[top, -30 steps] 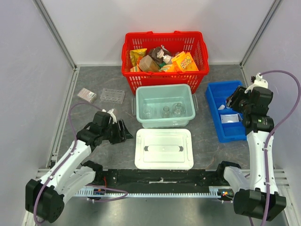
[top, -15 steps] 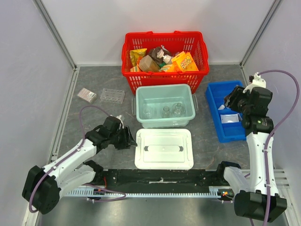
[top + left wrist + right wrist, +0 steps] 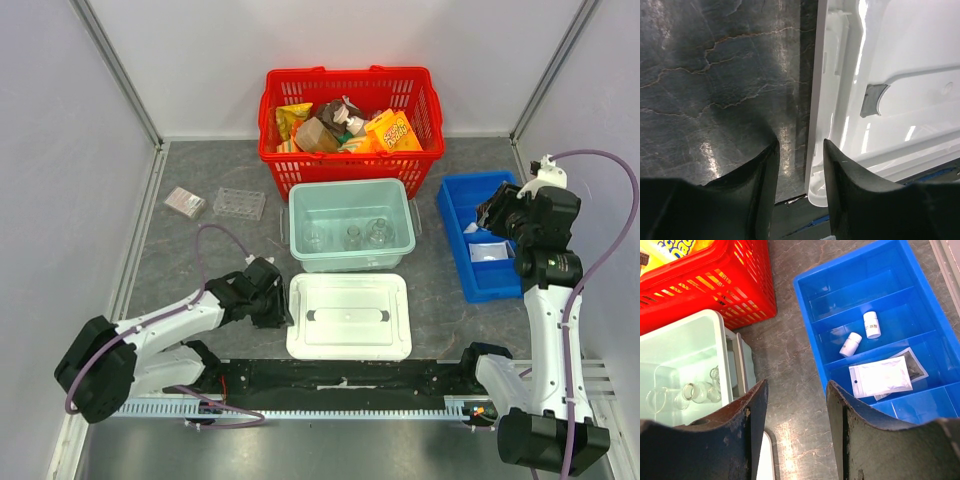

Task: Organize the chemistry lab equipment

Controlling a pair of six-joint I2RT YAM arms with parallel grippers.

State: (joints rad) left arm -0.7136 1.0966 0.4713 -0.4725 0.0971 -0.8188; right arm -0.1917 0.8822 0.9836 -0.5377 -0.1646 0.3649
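Note:
Three clear glass flasks (image 3: 347, 237) stand in the mint-green bin (image 3: 350, 190); the right wrist view shows the flasks (image 3: 699, 391) too. Two white vials (image 3: 871, 324) and flat packets (image 3: 881, 377) lie in the blue divided tray (image 3: 452, 205). The clear well plate (image 3: 240, 204) and a small packet (image 3: 185, 202) lie on the table at far left. My left gripper (image 3: 283, 305) is low at the white lid's (image 3: 348, 316) left edge. It is open (image 3: 800, 150), its fingers straddling the lid's rim (image 3: 816, 125). My right gripper (image 3: 797, 390) hangs open and empty over the blue tray.
A red basket (image 3: 345, 150) holding packaged goods stands behind the bin. The enclosure walls close in left, right and back. The blue tray's (image 3: 812, 335) near compartments hold nothing I can see.
My left arm has swung right and down from the open table to the lid's left edge, its jaws narrowing. The right arm has barely shifted.

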